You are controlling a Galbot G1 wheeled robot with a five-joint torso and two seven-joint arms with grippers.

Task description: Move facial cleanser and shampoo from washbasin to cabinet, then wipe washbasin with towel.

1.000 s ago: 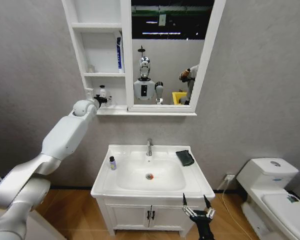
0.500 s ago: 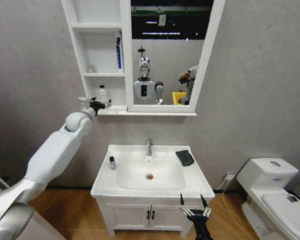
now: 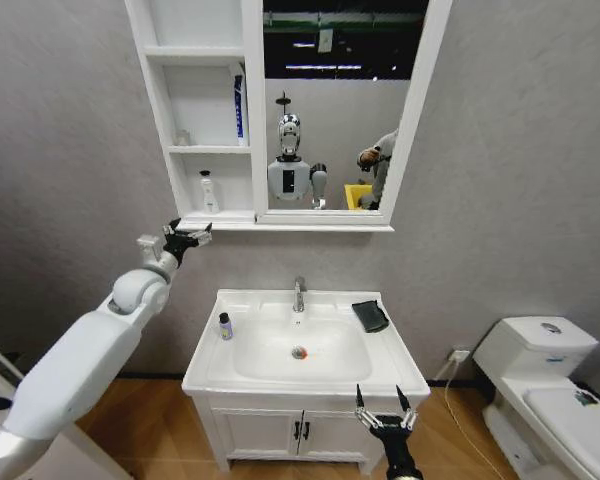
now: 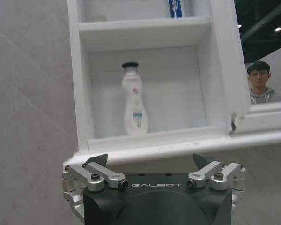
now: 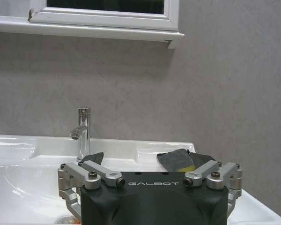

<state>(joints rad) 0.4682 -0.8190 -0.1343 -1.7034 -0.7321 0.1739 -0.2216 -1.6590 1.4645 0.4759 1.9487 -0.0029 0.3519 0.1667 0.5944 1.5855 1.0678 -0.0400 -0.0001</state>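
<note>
A white bottle with a black cap [image 3: 208, 192] [image 4: 133, 101] stands upright in the lowest niche of the cabinet [image 3: 251, 100] [image 4: 77, 70]. My left gripper [image 3: 187, 238] [image 4: 152, 161] hangs open just below and in front of that niche, clear of the bottle. A small dark-capped bottle [image 3: 225, 326] stands on the left rim of the washbasin [image 3: 206, 362] [image 5: 18, 145]. I cannot tell which bottle is the facial cleanser and which the shampoo. The dark towel [image 3: 370, 315] [image 5: 177, 160] lies on the right rim. My right gripper [image 3: 380, 402] [image 5: 147, 164] is open and empty at the basin's front right.
A chrome tap [image 3: 299, 293] [image 5: 83, 133] stands at the back of the bowl. A blue item [image 3: 239, 105] sits in the middle niche. Below the basin is a white two-door vanity [image 3: 270, 432]. A white toilet [image 3: 540, 372] stands to the right.
My left gripper has let go of the white bottle and drawn back down and left out of the lowest niche. The right gripper has drifted slightly left.
</note>
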